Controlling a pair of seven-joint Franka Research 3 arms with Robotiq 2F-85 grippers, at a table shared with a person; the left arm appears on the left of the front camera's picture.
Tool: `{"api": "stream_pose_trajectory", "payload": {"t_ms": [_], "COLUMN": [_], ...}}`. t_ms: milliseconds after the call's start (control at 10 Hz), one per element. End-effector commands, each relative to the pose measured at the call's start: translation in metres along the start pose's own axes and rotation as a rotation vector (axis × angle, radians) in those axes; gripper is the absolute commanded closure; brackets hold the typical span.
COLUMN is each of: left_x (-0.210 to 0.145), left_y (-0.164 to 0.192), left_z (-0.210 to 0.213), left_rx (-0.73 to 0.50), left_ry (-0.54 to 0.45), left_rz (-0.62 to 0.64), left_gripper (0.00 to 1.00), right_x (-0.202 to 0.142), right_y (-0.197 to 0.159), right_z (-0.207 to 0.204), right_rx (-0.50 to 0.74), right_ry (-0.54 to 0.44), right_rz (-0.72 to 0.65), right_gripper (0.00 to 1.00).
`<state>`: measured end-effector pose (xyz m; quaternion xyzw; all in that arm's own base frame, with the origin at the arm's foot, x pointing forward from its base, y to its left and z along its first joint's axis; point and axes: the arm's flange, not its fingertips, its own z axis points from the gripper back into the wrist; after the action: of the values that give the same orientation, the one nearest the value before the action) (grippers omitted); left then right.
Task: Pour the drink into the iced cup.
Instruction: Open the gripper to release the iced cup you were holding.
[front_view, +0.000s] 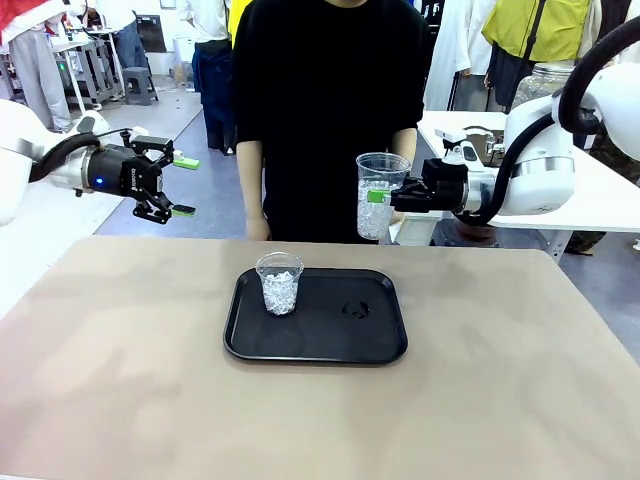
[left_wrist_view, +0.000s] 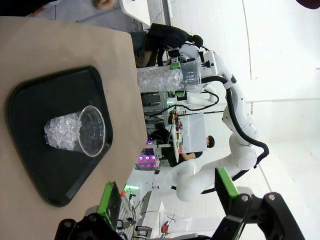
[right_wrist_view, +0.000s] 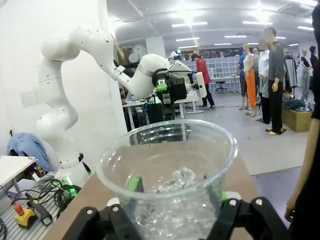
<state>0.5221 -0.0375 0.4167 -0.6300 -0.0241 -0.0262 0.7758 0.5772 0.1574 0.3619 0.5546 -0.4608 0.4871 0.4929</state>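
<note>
A clear plastic cup (front_view: 279, 284) full of white ice cubes stands upright on the left part of a black tray (front_view: 316, 354); in the left wrist view this cup (left_wrist_view: 75, 131) lies below and ahead of my fingers. My right gripper (front_view: 379, 197) is shut on a second clear cup (front_view: 378, 226), held upright in the air behind the tray's far right corner. That held cup (right_wrist_view: 170, 150) has ice in its lower part. The drink is out of view. My left gripper (front_view: 184, 186) hangs open and empty, high over the table's far left edge.
A person in black stands at the far side of the beige table (front_view: 120, 380), one hand (front_view: 258, 229) at its edge behind the tray. A white side table (front_view: 600, 200) stands behind my right arm. The tray's right half (front_view: 355, 310) is bare.
</note>
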Motion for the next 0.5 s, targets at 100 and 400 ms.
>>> {"api": "stream_pose_trajectory", "payload": {"t_ms": [100, 400], "left_x": [0.0002, 0.0002], "left_y": [-0.0008, -0.0008], "left_z": [0.0003, 0.0003], "left_rx": [0.001, 0.001], "left_ry": [-0.002, -0.002], "left_rz": [-0.002, -0.002], "left_gripper": [0.0, 0.0], "right_x": [0.0045, 0.0045], "right_y": [0.0029, 0.0029], "right_z": [-0.0009, -0.0009], "right_rx": [-0.002, -0.002], "right_ry": [-0.023, -0.023], "right_rz": [0.022, 0.022], "right_gripper": [0.34, 0.34]}}
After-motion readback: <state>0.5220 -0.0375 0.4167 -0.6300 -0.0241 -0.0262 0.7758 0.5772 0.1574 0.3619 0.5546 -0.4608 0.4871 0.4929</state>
